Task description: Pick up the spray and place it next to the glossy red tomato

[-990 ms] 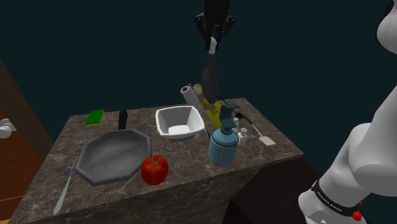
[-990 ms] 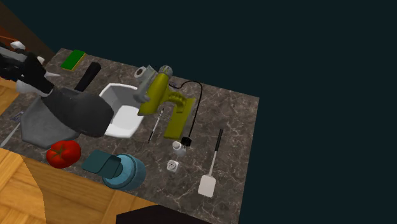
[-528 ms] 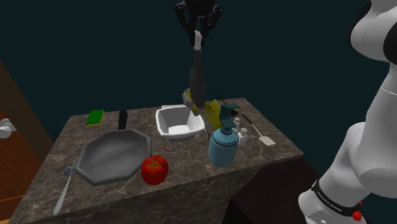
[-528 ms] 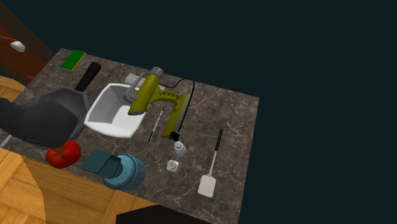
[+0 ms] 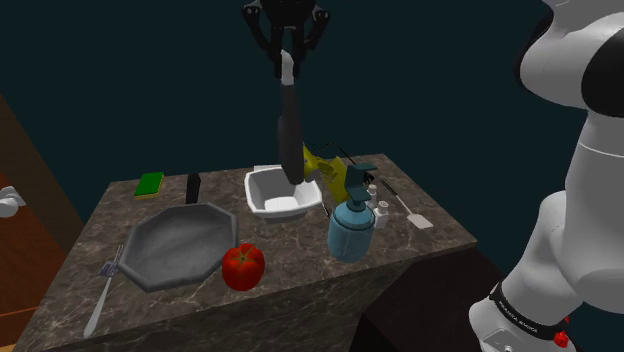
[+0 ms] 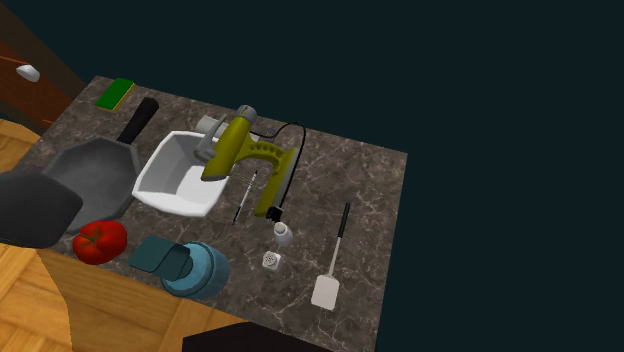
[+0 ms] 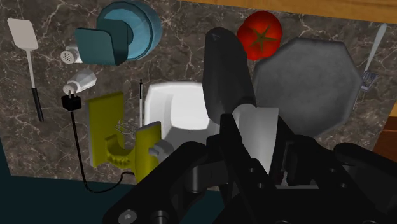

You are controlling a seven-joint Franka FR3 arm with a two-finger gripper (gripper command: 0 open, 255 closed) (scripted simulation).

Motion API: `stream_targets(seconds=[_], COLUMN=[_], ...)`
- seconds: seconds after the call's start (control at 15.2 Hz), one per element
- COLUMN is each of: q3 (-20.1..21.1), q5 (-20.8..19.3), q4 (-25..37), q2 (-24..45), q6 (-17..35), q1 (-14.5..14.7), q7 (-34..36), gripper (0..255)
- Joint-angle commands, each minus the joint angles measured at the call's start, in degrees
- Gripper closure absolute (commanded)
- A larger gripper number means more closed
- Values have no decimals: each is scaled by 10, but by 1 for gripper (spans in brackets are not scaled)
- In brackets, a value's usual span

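Gripper (image 5: 286,60): clamped on the spray's white neck.
Spray (image 5: 289,140): slim dark cylinder, hanging upright below it.
Tomato (image 5: 243,266): glossy red, on marbled counter (image 5: 300,252).

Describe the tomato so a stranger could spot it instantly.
Start at the dark marble counter and go to its near edge in the shoulder view. Between the grey octagonal plate and the blue bottle sits the tomato, the only round red thing there.

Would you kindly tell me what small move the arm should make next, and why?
Probably carry the dark spray toward the red tomato before lowering: the tool clasps its pale neck high above the white bowl, and bare counter lies between the tomato and the blue bottle.
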Motion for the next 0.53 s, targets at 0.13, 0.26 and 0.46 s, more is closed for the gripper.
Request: stream_targets(seconds=[0.13, 0.26, 0.46], q3=[-2, -3, -4], q5=[15, 20, 26], q4=[-91, -127, -176], q2=[-39, -53, -70], q6=[54, 77, 108], q1=[-14, -18, -23], q7=[-2, -3, -4], gripper=[255, 255, 255])
